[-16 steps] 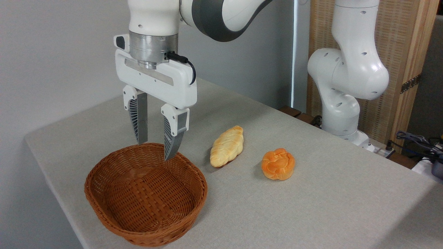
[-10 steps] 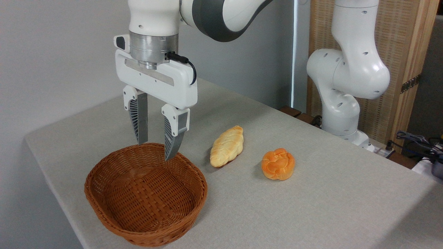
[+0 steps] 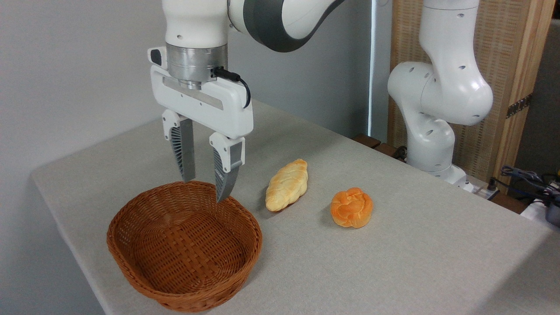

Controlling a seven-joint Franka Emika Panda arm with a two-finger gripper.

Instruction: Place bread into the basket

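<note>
- My gripper [image 3: 204,191]: hangs pointing straight down over the far rim of the basket, tips at about rim height in this view. Whether they sit above the rim or just behind it, I cannot tell.
- My fingers [image 3: 183,151]: two grey ribbed pieces on white mounts, parted with a clear gap between them, holding nothing.
- Basket [image 3: 131,258]: oval, reddish-brown woven wicker with low sides, resting on the surface at the near left corner. Nothing lies in it.
- Bread [image 3: 287,184]: elongated pale golden braided loaf with tapered ends, lying flat on the surface just right of the basket and apart from it, its long axis running from near left to far right. It is right of my fingers and untouched by them.
- Bun [image 3: 351,207]: round, orange and knotted, on the surface to the right of the bread, apart from it.
- Surface [image 3: 393,253]: light grey and speckled, carrying the basket, the bread and the bun.
- My arm [image 3: 437,87]: white with grey joint bands, its base standing at the far right edge of the surface, the upper links leaving the top of the picture and coming back down to the wrist above my gripper.
- Backdrop: plain pale wall on the left, a wood-framed woven panel [image 3: 503,65] behind the base, and cables [image 3: 525,179] at the far right.
</note>
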